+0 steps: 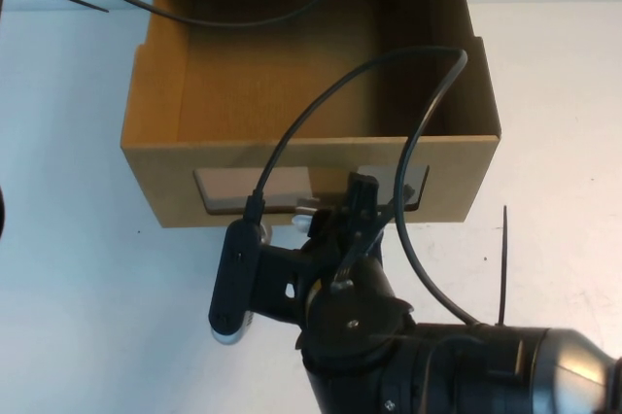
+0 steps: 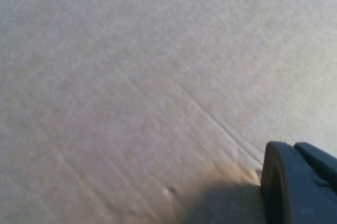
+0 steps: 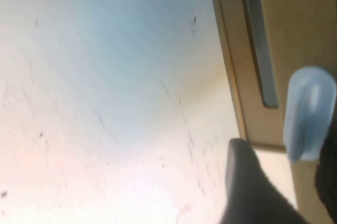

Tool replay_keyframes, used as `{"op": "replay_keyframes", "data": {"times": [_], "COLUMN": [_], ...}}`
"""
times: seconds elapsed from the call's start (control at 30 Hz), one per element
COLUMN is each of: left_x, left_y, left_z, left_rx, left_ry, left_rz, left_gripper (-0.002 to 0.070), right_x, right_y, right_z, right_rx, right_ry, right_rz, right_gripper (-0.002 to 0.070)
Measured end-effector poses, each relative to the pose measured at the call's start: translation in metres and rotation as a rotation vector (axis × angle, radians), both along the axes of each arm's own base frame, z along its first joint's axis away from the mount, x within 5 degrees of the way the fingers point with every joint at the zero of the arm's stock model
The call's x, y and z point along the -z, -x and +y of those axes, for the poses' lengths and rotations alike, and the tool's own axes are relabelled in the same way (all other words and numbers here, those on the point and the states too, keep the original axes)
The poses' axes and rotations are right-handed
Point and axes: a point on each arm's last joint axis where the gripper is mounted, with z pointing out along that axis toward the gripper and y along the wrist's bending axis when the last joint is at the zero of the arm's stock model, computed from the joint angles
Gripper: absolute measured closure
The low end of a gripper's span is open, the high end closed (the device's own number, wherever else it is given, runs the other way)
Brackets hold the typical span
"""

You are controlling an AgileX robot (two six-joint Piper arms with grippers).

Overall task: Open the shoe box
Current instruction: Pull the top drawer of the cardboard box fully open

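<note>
Box looks open already
My right gripper, lower centre by the front slot, seems spread and empty; left gripper hugs cardboard, probably bracing.

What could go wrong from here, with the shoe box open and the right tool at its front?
1. The right tool, fingers apart, sits at the front wall of the shoe box. Retreating askew could snag the window slot and drag the box.
2. Its cable loops over the open box and might catch a wall.
3. The left tool is close against cardboard. Its hold cannot be judged, so the box may slide.
</note>
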Motion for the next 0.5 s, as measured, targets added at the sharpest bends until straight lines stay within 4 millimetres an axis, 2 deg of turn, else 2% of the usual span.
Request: {"op": "replay_keyframes", "data": {"times": [0.23, 0.5], "left_x": [-0.009, -0.015], "left_y": [0.01, 0.019], "left_z": [0.002, 0.004], "left_rx": [0.025, 0.05], "left_ry": [-0.018, -0.037], "left_rz": [0.011, 0.026], "left_gripper": [0.068, 0.068], "right_x": [-0.003, -0.034], "right_y": [0.011, 0.041], "right_z": [0.0, -0.008], "right_rx": [0.018, 0.021], "right_ry": [0.007, -0.054], "right_rz": [0.006, -0.005], "right_gripper": [0.0406, 0.0405]}}
